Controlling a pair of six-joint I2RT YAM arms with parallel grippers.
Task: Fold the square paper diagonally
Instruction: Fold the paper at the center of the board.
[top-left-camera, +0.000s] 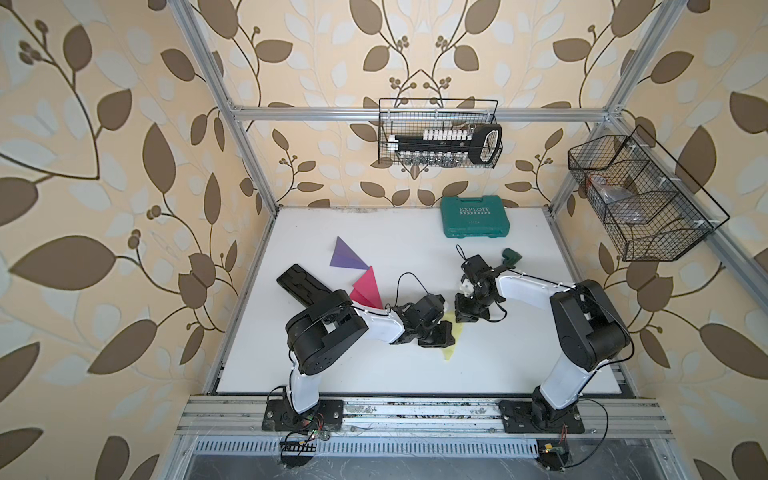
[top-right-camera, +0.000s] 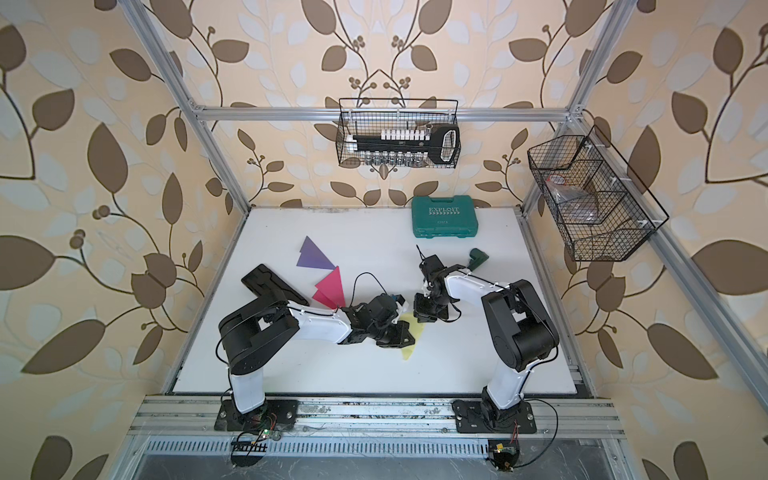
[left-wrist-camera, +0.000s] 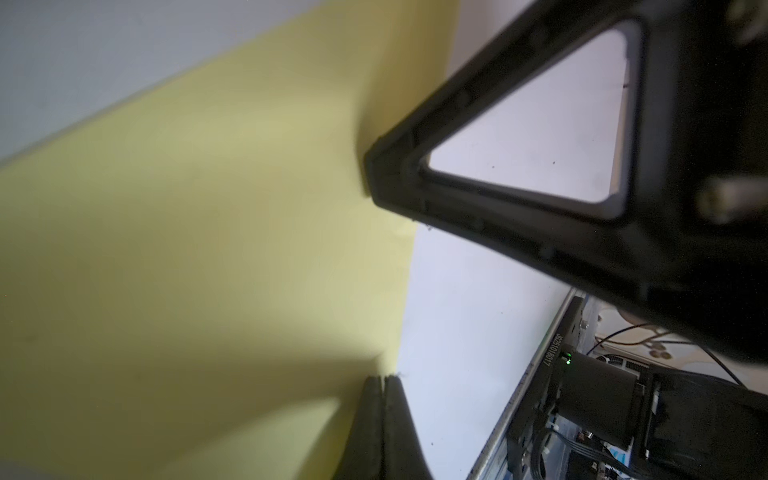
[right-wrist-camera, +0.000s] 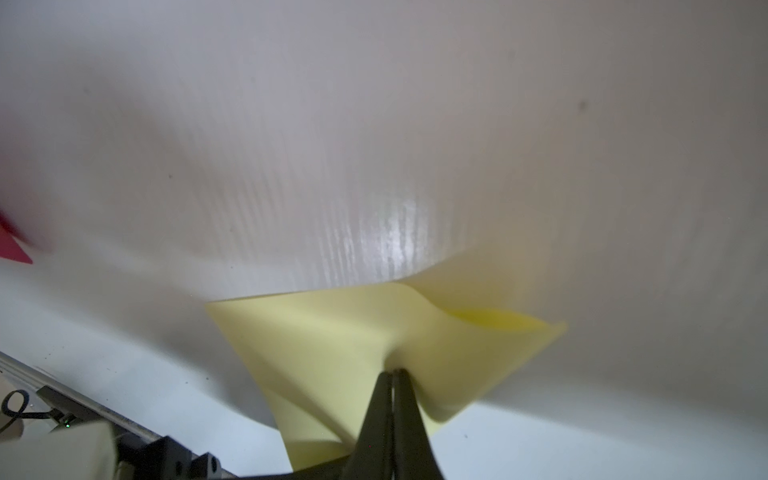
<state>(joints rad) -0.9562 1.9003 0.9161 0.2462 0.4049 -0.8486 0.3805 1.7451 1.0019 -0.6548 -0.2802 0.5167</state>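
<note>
Right fingers (right-wrist-camera: 376, 411) were clenched on a curled-up flap of the yellow paper (right-wrist-camera: 332, 332); left fingers (left-wrist-camera: 368, 419) pinched its edge. Pink triangle (top-left-camera: 368, 291) lay at its 10 o'clock.

In the left wrist view the yellow paper (left-wrist-camera: 208, 249) is blurred and cut off by the picture's edges, and only the tips of the left gripper (left-wrist-camera: 384, 380) are shown. In both top views most of that paper (top-left-camera: 452, 348) (top-right-camera: 417, 332) is hidden beneath the arms, so its outline cannot be traced. The pink paper (right-wrist-camera: 12, 245) is cropped in the right wrist view. A black tray (top-left-camera: 297, 282) is partly covered by the left arm. What is held in the side basket (top-left-camera: 648, 257) is too small to tell.
</note>
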